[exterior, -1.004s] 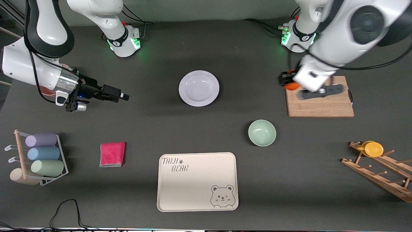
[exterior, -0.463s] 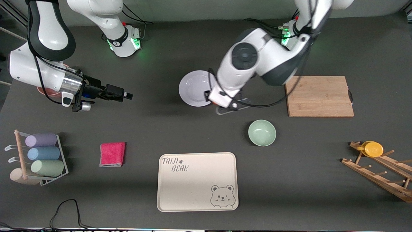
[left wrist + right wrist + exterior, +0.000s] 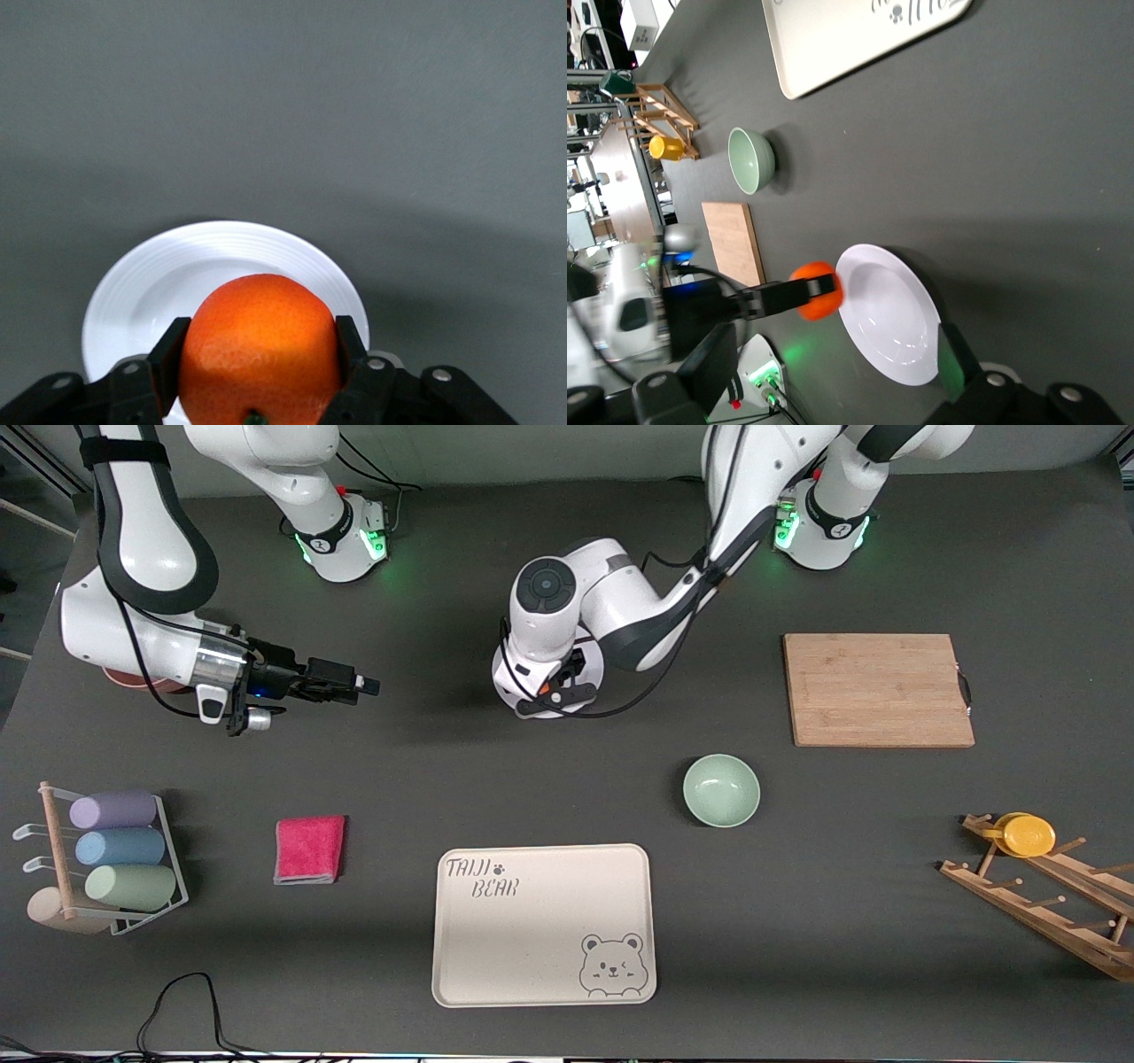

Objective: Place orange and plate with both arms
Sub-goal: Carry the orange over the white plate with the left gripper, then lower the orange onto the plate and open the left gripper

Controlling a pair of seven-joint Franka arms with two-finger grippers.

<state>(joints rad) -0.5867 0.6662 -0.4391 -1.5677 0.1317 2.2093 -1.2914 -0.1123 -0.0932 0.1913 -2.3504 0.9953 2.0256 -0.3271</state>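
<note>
Orange (image 3: 258, 347) in left gripper (image 3: 257, 359), over plate (image 3: 142, 292)

The left arm is reaching across the table's middle, its left gripper (image 3: 257, 376) clamping the orange (image 3: 259, 347) over the plate (image 3: 592, 666), so the front camera's view of the plate is being partly blocked by that arm's wrist. The right gripper (image 3: 354, 686) is hovering with parted fingers over bare mat toward the right arm's end, and open mat is lying between it and the plate. Nearer the front camera, 3 things are lying: the green bowl (image 3: 721, 790), the bear tray (image 3: 543, 925) and the pink cloth (image 3: 309, 849). The cutting board (image 3: 877, 689) is filling the left arm's end.
</note>
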